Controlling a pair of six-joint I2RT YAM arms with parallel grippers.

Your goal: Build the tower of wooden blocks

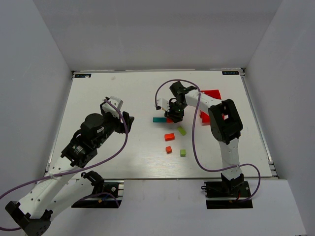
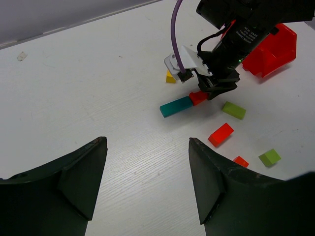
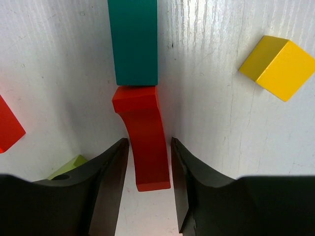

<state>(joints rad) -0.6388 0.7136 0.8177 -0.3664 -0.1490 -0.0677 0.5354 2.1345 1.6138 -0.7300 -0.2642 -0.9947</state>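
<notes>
The red bin point(image 2: 273, 51) sits behind the right gripper point(image 3: 149, 143), its inside hidden. That gripper points down, fingers flanking a smooth curved red block point(image 3: 142, 128) that butts the teal bar point(image 3: 133, 42) ahead. Whether it is squeezing, I cannot tell. The left gripper point(image 2: 147, 143) hangs spread wide, holding nothing.

Top cam hangs high at the near side, looking down over the whole bench point(image 1: 147, 88). Left wrist cam sits farther back, raised, facing across twd the right tool point(image 2: 211, 93). Right wrist cam is v. close, pointing straight down (all three catch the teal bar point(image 3: 133, 39)).
</notes>
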